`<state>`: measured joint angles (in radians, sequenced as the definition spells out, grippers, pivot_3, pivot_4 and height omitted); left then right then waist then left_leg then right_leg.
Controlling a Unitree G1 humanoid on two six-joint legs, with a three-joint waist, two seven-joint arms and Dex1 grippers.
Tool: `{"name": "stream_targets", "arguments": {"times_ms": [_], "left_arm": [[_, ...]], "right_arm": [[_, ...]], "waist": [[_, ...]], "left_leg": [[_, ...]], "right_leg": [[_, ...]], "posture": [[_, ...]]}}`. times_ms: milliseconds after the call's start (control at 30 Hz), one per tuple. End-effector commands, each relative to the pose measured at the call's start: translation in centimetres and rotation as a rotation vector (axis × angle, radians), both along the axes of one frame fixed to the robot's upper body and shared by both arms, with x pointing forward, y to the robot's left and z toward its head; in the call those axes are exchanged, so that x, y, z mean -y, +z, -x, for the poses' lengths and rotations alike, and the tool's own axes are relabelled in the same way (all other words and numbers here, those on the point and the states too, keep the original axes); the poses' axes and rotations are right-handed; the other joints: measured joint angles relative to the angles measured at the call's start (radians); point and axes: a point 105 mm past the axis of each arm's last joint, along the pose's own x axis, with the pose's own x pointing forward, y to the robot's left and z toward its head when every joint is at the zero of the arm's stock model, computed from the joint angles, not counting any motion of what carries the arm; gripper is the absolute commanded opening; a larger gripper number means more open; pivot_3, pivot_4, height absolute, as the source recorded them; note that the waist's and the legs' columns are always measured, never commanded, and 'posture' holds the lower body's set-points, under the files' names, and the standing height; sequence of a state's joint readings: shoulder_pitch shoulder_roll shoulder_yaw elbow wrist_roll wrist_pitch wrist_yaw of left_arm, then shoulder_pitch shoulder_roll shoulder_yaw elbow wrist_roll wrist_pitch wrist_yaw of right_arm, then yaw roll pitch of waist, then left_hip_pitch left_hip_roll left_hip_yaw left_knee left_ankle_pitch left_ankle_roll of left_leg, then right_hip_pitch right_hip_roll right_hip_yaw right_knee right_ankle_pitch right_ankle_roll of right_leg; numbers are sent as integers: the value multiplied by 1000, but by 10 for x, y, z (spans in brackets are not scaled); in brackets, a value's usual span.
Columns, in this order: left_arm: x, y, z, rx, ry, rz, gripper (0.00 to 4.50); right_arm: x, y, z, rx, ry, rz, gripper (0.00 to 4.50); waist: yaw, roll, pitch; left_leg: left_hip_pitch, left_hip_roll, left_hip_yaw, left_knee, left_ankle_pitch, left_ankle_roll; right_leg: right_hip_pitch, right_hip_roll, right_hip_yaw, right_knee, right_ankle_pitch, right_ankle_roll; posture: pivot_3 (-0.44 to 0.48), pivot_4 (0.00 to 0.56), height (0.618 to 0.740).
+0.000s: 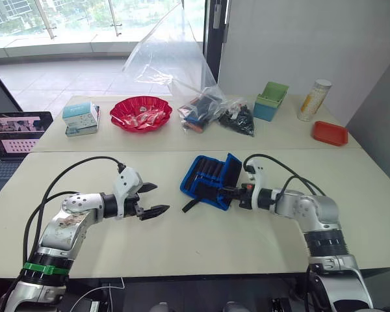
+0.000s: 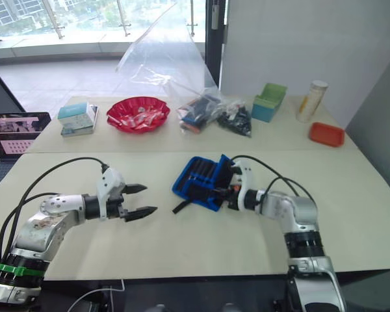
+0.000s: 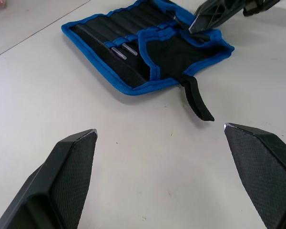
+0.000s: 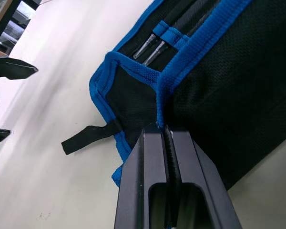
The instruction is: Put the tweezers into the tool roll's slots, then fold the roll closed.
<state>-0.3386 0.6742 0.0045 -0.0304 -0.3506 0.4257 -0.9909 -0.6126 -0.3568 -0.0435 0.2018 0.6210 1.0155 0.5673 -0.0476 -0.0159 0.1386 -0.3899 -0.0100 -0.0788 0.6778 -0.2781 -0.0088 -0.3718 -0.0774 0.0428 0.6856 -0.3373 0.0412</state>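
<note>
Wide-open, empty left gripper [image 1: 152, 199] waits while right gripper [image 4: 167, 131] pinches the tool roll [image 1: 211, 179] flap, which could slip, exposing tweezers [image 3: 119, 49].

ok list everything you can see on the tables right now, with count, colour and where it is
tool roll: one, black with blue edging, near table, centre, partly folded
tweezers: two tips showing, silver, in the roll's slots
bowl: one, red, far table
boxes: two, stacked, pale teal, far table's left
plastic bags: clear, dark items inside, far table
bin: one, green and blue, far right
canister: one, cream
tray: one, red
laptop: one, far left
left gripper: open, left of roll
right gripper: shut on roll's flap
</note>
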Motion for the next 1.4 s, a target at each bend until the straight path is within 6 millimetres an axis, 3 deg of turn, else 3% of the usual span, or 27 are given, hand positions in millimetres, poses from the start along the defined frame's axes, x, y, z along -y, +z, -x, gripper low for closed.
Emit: {"name": "stream_targets", "arguments": {"times_ms": [33,67,233,400,500,600,700,800,1000,1167,1400], "left_arm": [[0,5,3,26,2,-5,4500],[0,4,3,23,3,-1,4500],[-4,-3,2,11,22,-33,4500],[-7,-3,-7,14,40,-31,4500],[-2,3,-13,15,41,18,4500],[2,8,-18,10,39,72,4500],[9,13,-25,-17,44,133,4500],[15,13,-34,-70,62,170,4500],[28,1,-47,-234,112,251,4500],[41,-11,-67,-371,202,329,4500],[62,-8,-69,-444,152,384,4500]], "right_arm": [[-1,2,-4,22,0,-29,22],[-3,3,-3,28,16,-44,598],[-11,12,11,80,125,-79,2218],[-13,30,20,254,202,-58,3905],[-2,67,31,451,243,-106,3905],[6,69,30,503,226,-57,3905],[13,65,26,577,191,14,3051],[12,44,18,619,182,161,2033],[3,9,9,543,142,237,42],[0,-26,5,452,135,368,42],[5,-37,4,418,109,431,42]], "waist": [[-1,0,0],[-1,0,0],[2,0,0],[2,0,0],[7,0,0],[7,0,0],[5,0,0],[2,0,0],[-1,0,0],[4,-1,0],[1,-2,-1]], "left_leg": [[0,0,0,0,0,0],[0,0,0,0,0,0],[0,0,0,0,0,0],[0,0,0,0,0,0],[-1,-1,0,1,0,0],[-1,-1,0,1,0,0],[0,0,0,1,0,0],[0,0,0,1,0,0],[0,0,0,1,5,-9],[0,-2,-1,2,6,-10],[2,-1,-1,2,6,-11]], "right_leg": [[0,0,0,0,0,0],[0,0,0,0,0,0],[0,0,0,0,0,0],[0,0,0,0,0,0],[0,0,-1,0,0,0],[0,-1,-1,0,0,0],[0,0,-1,0,0,0],[0,0,0,0,0,0],[0,0,0,1,0,0],[0,-1,-1,1,0,0],[3,0,-1,2,0,0]], "posture": [[0,150,740],[0,150,740],[0,150,740],[0,150,740],[0,150,740],[0,150,740],[0,150,740],[0,150,740],[0,150,740],[0,150,740],[0,150,740]]}}
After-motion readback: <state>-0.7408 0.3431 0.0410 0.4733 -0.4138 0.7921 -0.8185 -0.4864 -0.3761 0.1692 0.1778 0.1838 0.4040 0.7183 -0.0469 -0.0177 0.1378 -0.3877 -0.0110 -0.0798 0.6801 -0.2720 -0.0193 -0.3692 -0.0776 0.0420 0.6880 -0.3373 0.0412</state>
